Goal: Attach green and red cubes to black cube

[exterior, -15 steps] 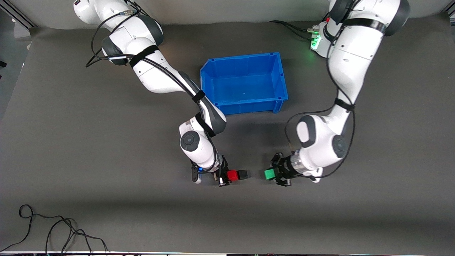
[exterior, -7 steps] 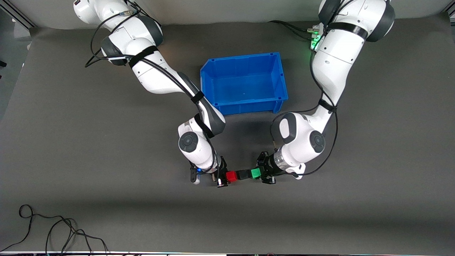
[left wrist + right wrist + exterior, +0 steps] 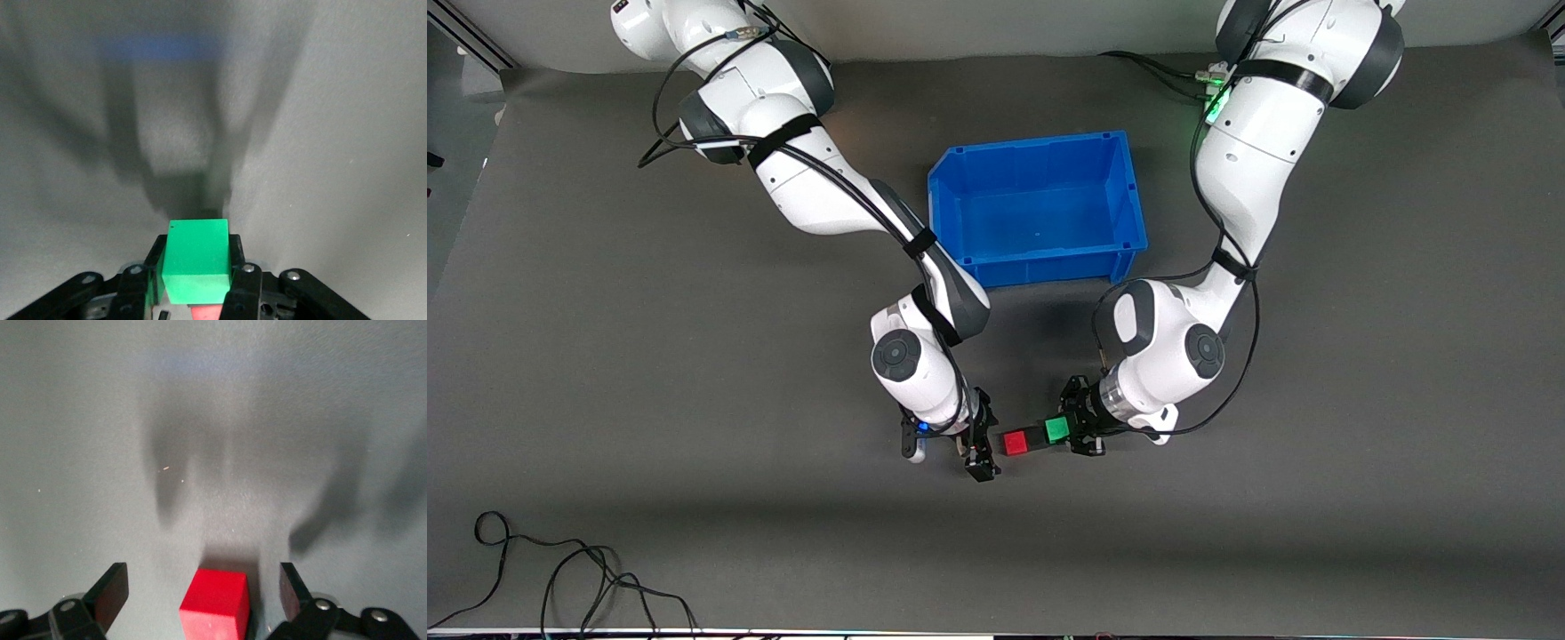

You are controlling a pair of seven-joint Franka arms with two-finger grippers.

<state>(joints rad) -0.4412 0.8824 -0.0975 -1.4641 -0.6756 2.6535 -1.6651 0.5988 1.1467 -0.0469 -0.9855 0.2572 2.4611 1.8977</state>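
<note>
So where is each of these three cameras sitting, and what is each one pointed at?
Front view: high across the table, facing both arms, the blue bin and the joined cubes.
Left wrist view: on the left arm's wrist, looking past the left hand, shut on the green cube.
Right wrist view: on the right arm's wrist, looking past the open right hand at the red cube.
Shared: the front view also shows both cubes; black cube sits between them.

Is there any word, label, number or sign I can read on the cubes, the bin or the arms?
None can be read.
Red cube, black cube, green cube: plain faces.
Blue bin: no label visible.
</note>
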